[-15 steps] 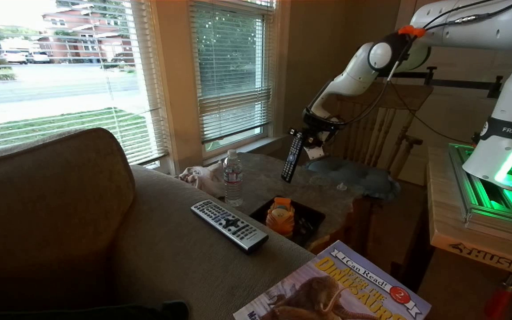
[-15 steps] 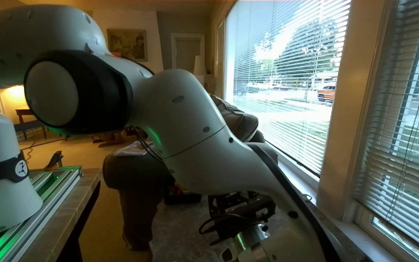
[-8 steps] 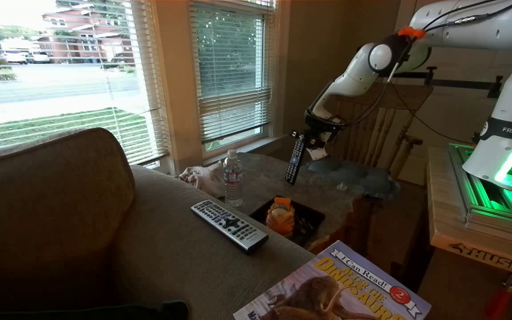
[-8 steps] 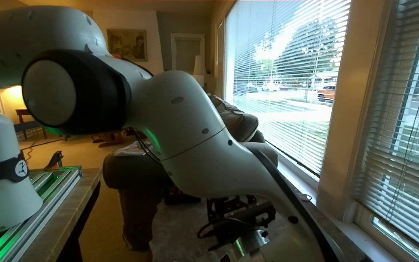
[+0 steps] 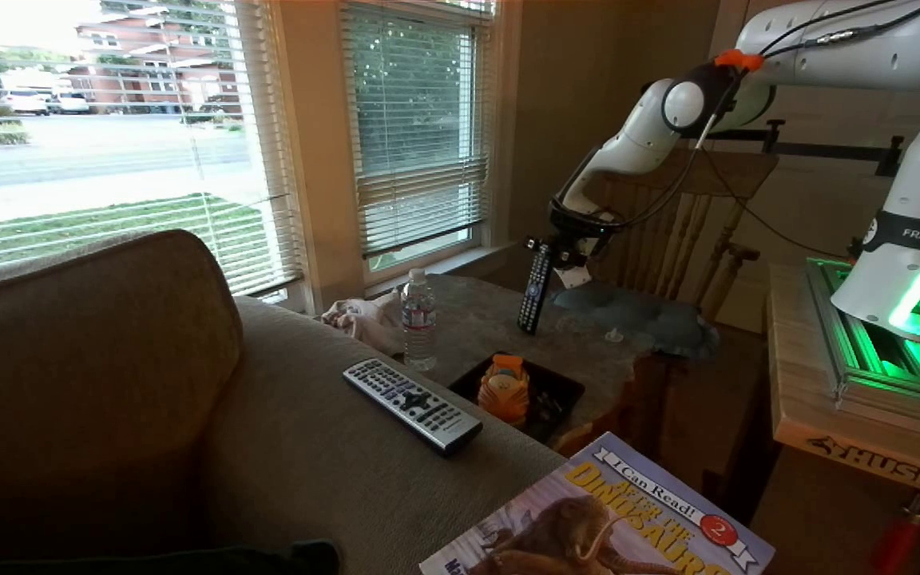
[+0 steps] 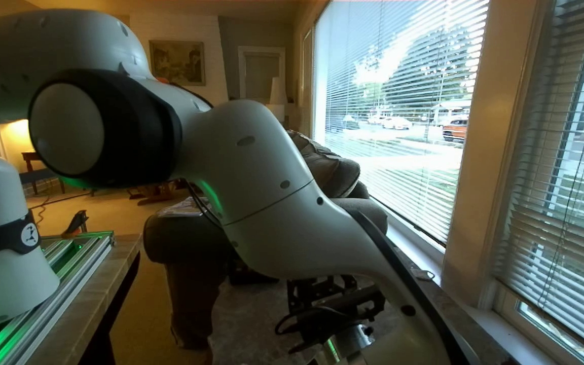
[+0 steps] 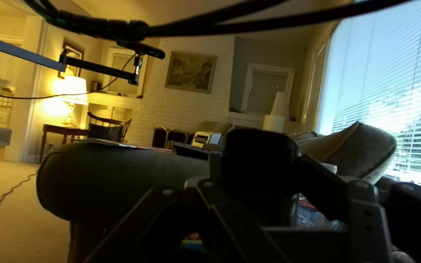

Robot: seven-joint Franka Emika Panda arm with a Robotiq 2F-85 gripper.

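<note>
My gripper (image 5: 541, 246) is shut on a black remote (image 5: 534, 299) with light buttons. The remote hangs steeply down, slightly tilted, above the round table (image 5: 476, 307). In the wrist view the remote (image 7: 258, 164) is a dark block between the fingers. In an exterior view the arm hides most of the gripper, and the remote does not show there. A clear water bottle (image 5: 419, 323) stands on the table; its label also shows behind the fingers in the wrist view (image 7: 307, 213). A black tray (image 5: 568, 390) holding an orange toy-like thing (image 5: 504, 391) lies nearer the sofa.
A silver remote (image 5: 412, 403) and a dinosaur book (image 5: 612, 519) lie on the sofa arm (image 5: 300, 399). A crumpled cloth (image 5: 364, 319) lies beside the bottle. A wooden chair (image 5: 668, 231) with a blue cushion (image 5: 640, 319) stands behind the gripper. Windows with blinds (image 5: 420, 120) are beyond.
In an exterior view the gripper and the black remote have moved slightly right and down. The remote hangs a little more upright. The other things have not moved.
</note>
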